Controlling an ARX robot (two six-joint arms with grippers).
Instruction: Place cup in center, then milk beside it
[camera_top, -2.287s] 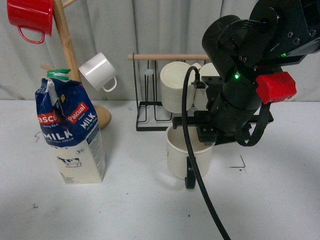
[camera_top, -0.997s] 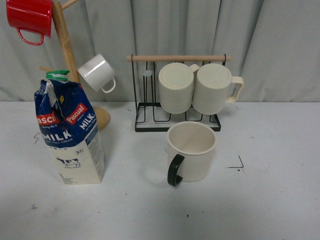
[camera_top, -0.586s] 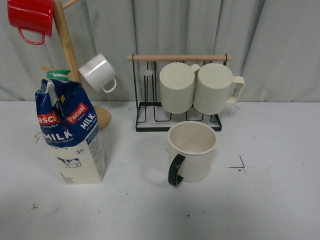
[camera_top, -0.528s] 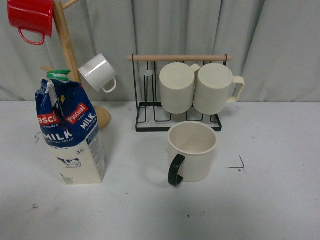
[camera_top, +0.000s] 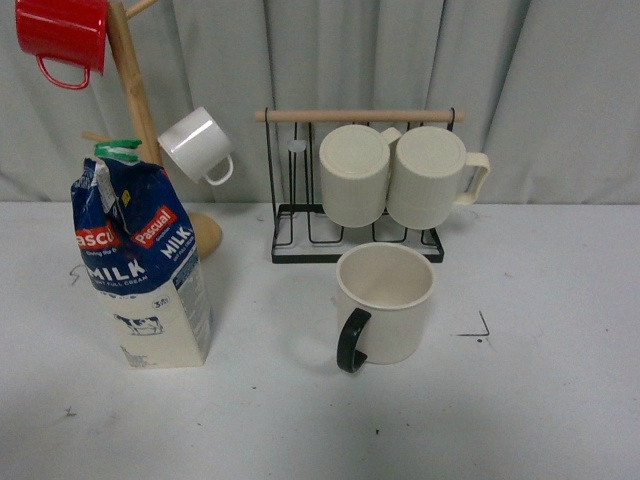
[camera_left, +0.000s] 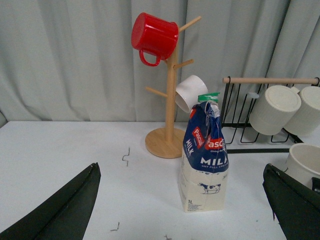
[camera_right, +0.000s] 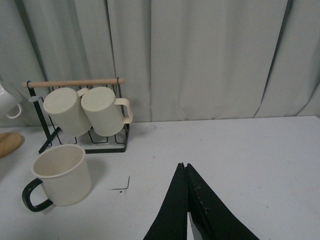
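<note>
The cup (camera_top: 385, 302), a wide cream-white mug with a black handle toward the front, stands upright on the white table in front of the wire rack. It also shows in the right wrist view (camera_right: 61, 174) and at the edge of the left wrist view (camera_left: 305, 162). The milk (camera_top: 142, 262), a blue and cream carton with a green cap, stands upright at the left; the left wrist view (camera_left: 205, 160) shows it between the jaws' line, farther off. My left gripper (camera_left: 182, 200) is open and empty. My right gripper (camera_right: 183, 170) is shut and empty, right of the cup. Neither arm shows in the front view.
A black wire rack (camera_top: 355, 180) with a wooden bar holds two ribbed cream mugs behind the cup. A wooden mug tree (camera_top: 135, 110) at the back left carries a red mug (camera_top: 60, 35) and a small white mug (camera_top: 195, 145). A grey curtain hangs behind the table.
The right arm stood over the cup 2.3 s ago; it has since pulled back out of the front view, leaving the cup on the table. Nothing has moved in the last second.
</note>
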